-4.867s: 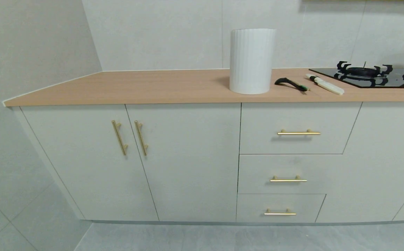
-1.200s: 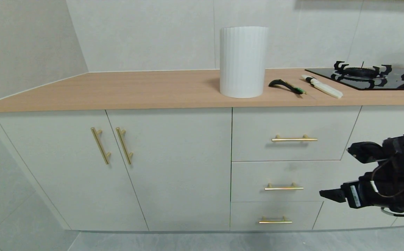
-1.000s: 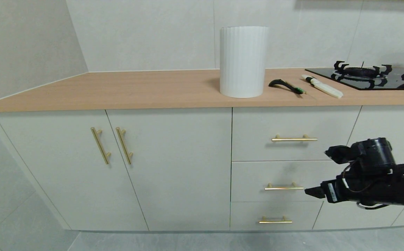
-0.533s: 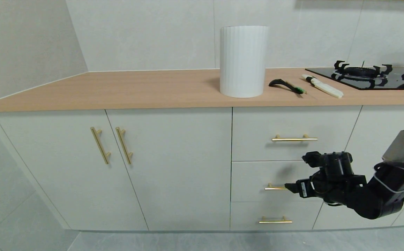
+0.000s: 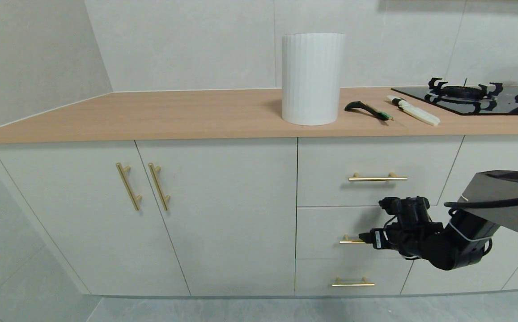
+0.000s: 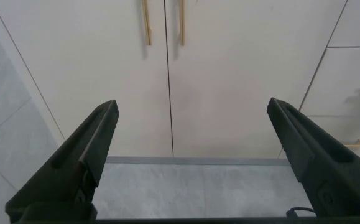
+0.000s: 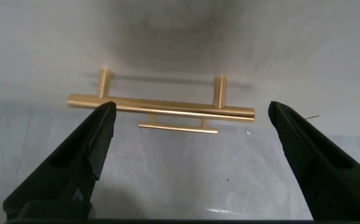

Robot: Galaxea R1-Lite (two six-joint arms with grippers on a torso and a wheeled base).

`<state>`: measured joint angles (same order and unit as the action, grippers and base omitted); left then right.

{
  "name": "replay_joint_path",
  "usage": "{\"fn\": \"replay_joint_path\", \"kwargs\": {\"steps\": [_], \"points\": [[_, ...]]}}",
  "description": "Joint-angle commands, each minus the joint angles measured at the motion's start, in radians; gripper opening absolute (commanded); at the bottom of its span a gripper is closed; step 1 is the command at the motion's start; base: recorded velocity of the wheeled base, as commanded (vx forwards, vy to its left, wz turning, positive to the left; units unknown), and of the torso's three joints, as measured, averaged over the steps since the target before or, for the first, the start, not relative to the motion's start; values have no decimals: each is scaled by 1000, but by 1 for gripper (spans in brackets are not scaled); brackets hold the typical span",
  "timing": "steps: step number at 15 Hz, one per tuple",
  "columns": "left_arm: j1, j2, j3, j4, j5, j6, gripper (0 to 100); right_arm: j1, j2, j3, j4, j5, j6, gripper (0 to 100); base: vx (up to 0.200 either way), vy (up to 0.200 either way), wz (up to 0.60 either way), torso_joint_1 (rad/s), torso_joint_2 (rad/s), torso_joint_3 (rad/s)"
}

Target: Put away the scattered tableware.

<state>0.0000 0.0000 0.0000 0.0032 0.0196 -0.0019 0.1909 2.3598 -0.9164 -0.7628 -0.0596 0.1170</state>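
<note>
1. Step in hand, as I'm reading it: the right gripper [image 5: 365,235] is lining up on the middle drawer handle [image 5: 350,241] so the middle drawer [image 5: 330,221] can be pulled open for the tableware.
2. To do it well, it should be centring the bar between its two posts, going deep enough that both fingers are passing the bar, then closing fully before any pull.
3. The pull should be running straight out, square to the drawer front. Any sideways or downward load risks slipping off the thin round bar.
4. Tool state: in the right wrist view the right gripper [image 7: 190,112] is standing wide apart and holding nothing, with the handle [image 7: 161,107] lying across the gap ahead of it. I can't tell if it's touching yet.
5. The left gripper [image 6: 192,112] is also spread apart and empty, hanging low and facing the double cabinet doors [image 6: 167,68].
6. Tableware is lying untouched near the front edge of the countertop [image 5: 174,116]. The black-handled utensil [image 5: 368,109] and white knife [image 5: 413,111] are sitting between the white ribbed container [image 5: 311,78] and the hob [image 5: 473,98].
</note>
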Motion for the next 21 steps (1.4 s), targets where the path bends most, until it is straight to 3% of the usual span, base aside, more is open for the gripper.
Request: {"fn": "replay_joint_path", "kwargs": {"steps": [1,12,21], "points": [[0,0,0,0,0,-1,100,2,41,-21,-1,-5,4,100,0,0,0,0,0,0],[0,0,0,0,0,-1,100,2,118,-91,-1,-71,36,100,0,0,0,0,0,0],[0,0,0,0,-1,0,100,2,98,-50,10,-74,20,100,0,0,0,0,0,0]]}}
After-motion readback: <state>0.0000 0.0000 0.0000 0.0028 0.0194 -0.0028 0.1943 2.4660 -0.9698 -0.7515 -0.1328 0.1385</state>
